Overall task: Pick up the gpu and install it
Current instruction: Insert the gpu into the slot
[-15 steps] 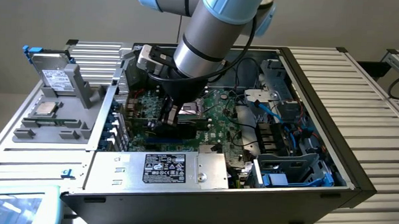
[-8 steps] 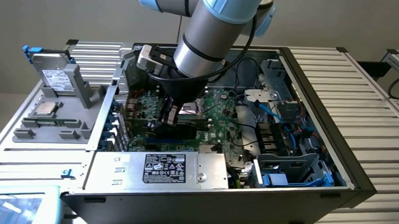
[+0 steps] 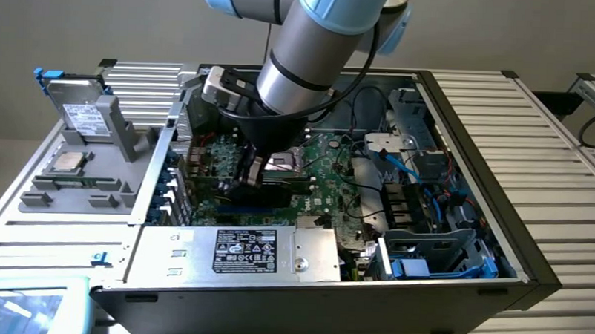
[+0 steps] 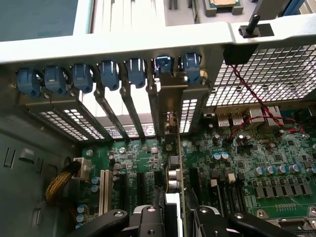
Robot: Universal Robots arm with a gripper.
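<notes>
My gripper [image 3: 255, 177] reaches down into the open computer case [image 3: 474, 218], over the green motherboard [image 3: 323, 157]. In the wrist view the gpu [image 4: 174, 170] stands edge-on between the two black fingers [image 4: 148, 219], and my gripper [image 4: 176, 217] is shut on it. The card's metal bracket [image 4: 173, 98] sits against the row of rear slot openings, under the blue latches [image 4: 163, 66]. Its lower edge is down at the motherboard [image 4: 247, 163] among the expansion slots [image 4: 143, 185]; how deep it sits I cannot tell. In the exterior view the gpu [image 3: 277, 183] shows as a dark strip below the wrist.
A power supply [image 3: 235, 250] closes the near side of the case. Blue cables and drive cages [image 3: 434, 216] fill the exterior view's right. Outside the case, on the exterior view's left, a grey tray [image 3: 39, 202] holds a processor [image 3: 70, 161] and a hard drive [image 3: 82, 115].
</notes>
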